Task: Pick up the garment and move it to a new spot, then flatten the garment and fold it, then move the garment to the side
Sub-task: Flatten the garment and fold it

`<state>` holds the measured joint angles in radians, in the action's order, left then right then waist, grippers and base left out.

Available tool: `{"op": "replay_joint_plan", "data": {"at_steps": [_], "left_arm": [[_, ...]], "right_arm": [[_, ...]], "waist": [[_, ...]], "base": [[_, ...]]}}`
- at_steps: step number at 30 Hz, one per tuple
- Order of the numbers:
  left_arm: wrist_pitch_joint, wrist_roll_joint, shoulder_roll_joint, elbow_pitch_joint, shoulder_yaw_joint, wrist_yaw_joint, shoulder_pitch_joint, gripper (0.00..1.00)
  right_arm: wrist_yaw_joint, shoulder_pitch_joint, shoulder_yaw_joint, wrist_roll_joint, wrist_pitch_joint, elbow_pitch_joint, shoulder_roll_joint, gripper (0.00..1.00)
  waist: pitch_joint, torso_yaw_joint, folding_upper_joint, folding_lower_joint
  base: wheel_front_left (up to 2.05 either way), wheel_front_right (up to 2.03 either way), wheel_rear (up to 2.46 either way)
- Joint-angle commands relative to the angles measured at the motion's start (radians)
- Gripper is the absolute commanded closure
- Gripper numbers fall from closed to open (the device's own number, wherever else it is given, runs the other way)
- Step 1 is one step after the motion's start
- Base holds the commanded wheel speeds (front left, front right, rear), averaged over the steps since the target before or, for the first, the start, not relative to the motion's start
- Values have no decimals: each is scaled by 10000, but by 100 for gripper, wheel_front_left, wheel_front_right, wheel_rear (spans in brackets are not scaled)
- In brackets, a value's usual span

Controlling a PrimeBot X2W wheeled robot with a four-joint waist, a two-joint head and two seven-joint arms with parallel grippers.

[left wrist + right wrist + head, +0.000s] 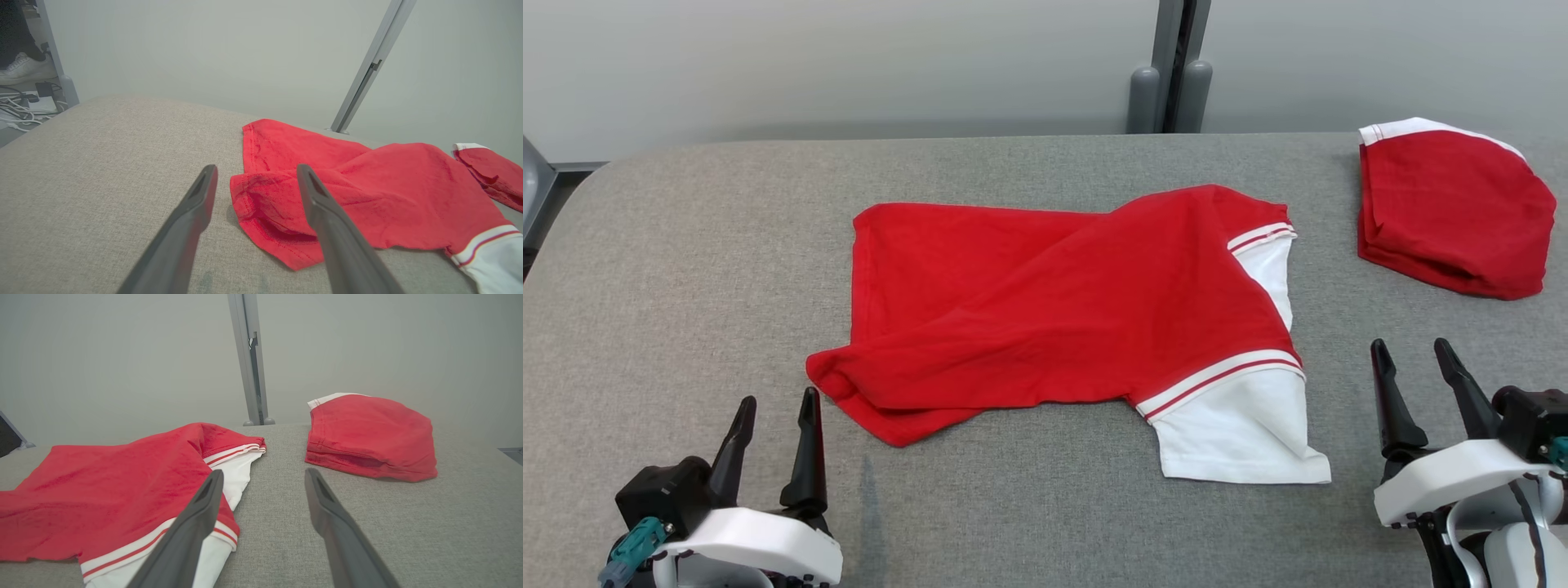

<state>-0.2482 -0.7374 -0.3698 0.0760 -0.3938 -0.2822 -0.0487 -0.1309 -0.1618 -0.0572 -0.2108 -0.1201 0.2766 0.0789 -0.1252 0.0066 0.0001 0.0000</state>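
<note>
A red garment with white, red-striped sleeves lies loosely spread and partly folded over itself in the middle of the grey table. My left gripper stands open at the lower left, just short of the garment's near left corner. At the lower right my right gripper is open too, beside the white sleeve and apart from it. The garment lies left of my right fingers in the right wrist view. Neither gripper holds anything.
A second red garment, folded into a compact stack with a white edge, sits at the back right of the table. A grey post rises behind the table. Cables and a person's shoe lie on the floor beyond the table's left edge.
</note>
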Motion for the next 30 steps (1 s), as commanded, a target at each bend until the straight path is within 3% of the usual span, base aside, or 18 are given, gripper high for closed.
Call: {"op": "replay_joint_plan", "data": {"at_steps": [1, 12, 30], "left_arm": [[7, 46, -68, 54, 14, 65, -136, 0], [96, -77, -29, 261, -95, 146, -257, 0], [51, -81, 121, 442, -239, 236, -522, 0]], "right_arm": [[1, -71, 14, -41, 41, -13, 38, 0], [1, 151, 549, -365, 1025, 284, 162, 0], [1, 597, 2314, -2268, 3663, 305, 804, 0]], "waist": [[14, -22, -1, 0], [-7, -77, -1, 0], [-345, -91, -1, 0]], "base": [[0, 0, 0], [0, 0, 0], [0, 0, 0]]}}
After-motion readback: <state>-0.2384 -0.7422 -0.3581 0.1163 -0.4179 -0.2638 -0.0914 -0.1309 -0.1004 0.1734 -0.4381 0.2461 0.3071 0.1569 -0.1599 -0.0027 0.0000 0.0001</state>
